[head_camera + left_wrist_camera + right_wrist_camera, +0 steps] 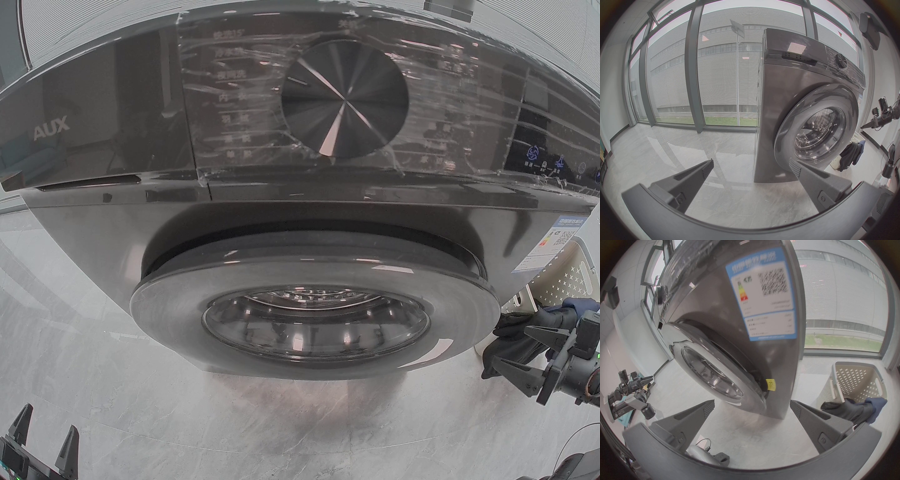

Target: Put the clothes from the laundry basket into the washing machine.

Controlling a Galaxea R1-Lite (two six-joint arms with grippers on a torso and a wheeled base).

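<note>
A grey front-loading washing machine [312,206] fills the space ahead, its round glass door [315,322] shut. To its right a cream laundry basket [572,275] stands on the floor, with dark clothes [519,340] and a blue garment [581,306] draped over its rim. My right gripper [522,356] is open, low at the right, close beside the hanging dark clothes and holding nothing. My left gripper [44,434] is open at the lower left, well away from the machine. In the right wrist view the basket [857,380] and the clothes [850,410] lie just past one finger [818,424].
Pale glossy floor [187,412] spreads in front of the machine. Tall windows [722,72] stand behind and beside the washer [803,103]. A label [559,240] is stuck on the machine's right front corner.
</note>
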